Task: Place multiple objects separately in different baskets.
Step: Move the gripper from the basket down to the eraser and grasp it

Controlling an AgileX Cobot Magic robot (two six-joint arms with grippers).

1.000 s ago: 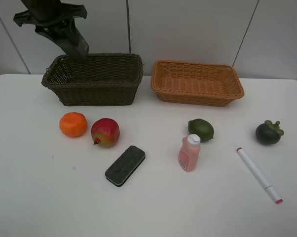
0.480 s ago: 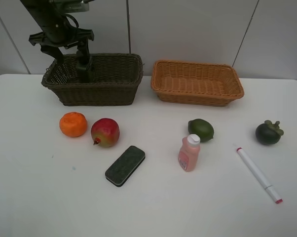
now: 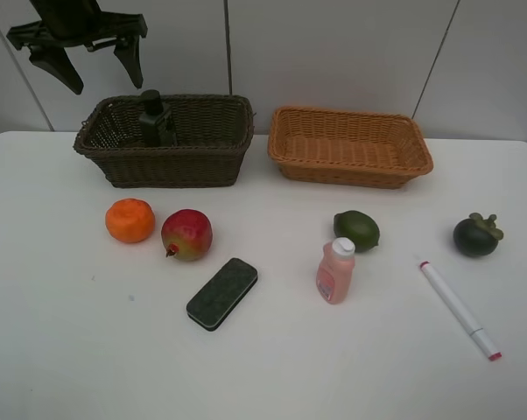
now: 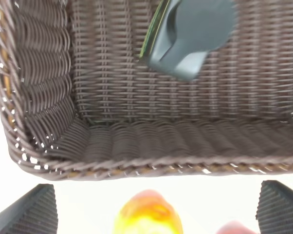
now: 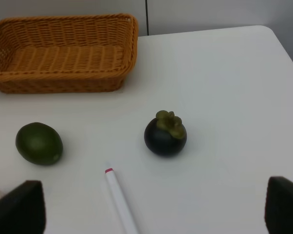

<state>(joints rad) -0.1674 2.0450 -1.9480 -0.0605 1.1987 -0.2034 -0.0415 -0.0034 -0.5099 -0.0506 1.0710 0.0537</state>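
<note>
Released, the pump bottle (image 3: 154, 121) stands upright in the dark basket (image 3: 176, 166).

High camera overlooks table (image 3: 71, 350); left wrist close above dark basket (image 3: 163, 164).

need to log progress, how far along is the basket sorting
Done: the pump bottle stands in the dark basket. In hand: nothing; the left gripper hangs open above that basket. Left: orange, apple, eraser, pink bottle, lime, mangosteen and marker sit on the table, and the tan basket holds nothing.
</note>
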